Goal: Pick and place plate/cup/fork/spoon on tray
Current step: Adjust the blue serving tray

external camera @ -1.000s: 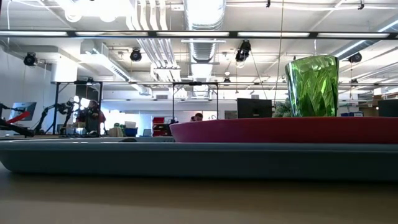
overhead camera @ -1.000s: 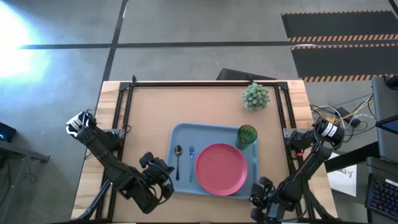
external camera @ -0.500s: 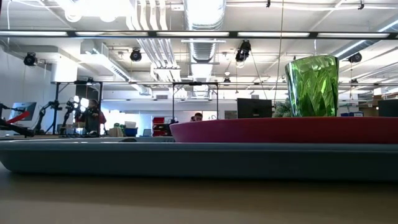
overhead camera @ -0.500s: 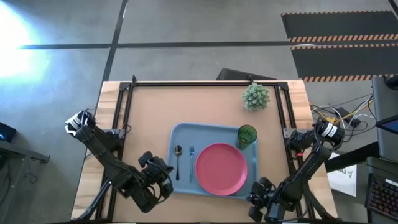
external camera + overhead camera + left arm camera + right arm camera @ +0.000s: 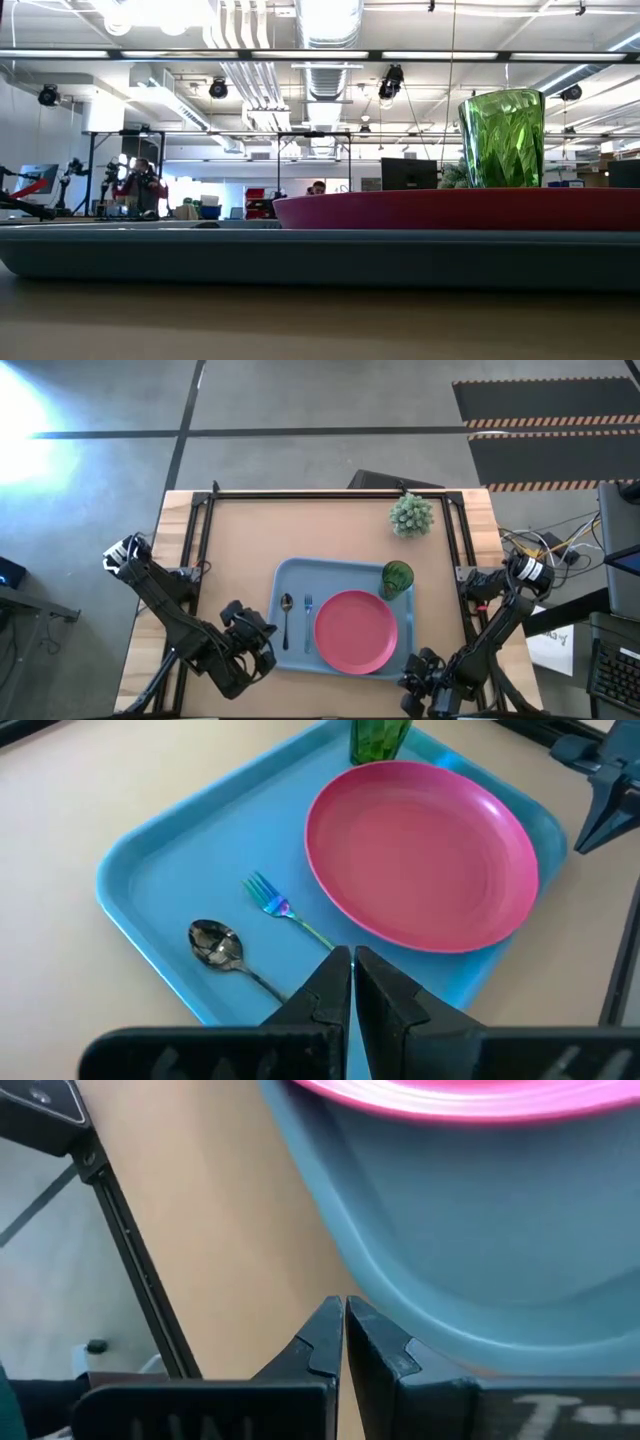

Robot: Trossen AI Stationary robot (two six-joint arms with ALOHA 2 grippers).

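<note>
The light-blue tray (image 5: 292, 582) lies on the table's near middle. On it rest the pink-red plate (image 5: 356, 630), the green cup (image 5: 397, 577) upright at its far right corner, and the spoon (image 5: 286, 615) and fork (image 5: 308, 622) side by side left of the plate. My left gripper (image 5: 262, 645) hovers shut beside the tray's near left corner; in its wrist view the shut fingers (image 5: 352, 960) point at the fork (image 5: 285, 910) and spoon (image 5: 220, 945). My right gripper (image 5: 415, 672) is shut at the tray's near right corner (image 5: 450, 1270), holding nothing.
A spiky pale-green potted plant (image 5: 411, 515) stands at the table's far right. Black frame rails (image 5: 205, 540) run along the table's left, right and far sides. Bare tabletop lies beyond the tray. A person (image 5: 140, 190) shows far off in the room.
My right gripper has rolled a little about its own pointing line while staying beside the tray's near right corner. The tableware on the tray has kept still.
</note>
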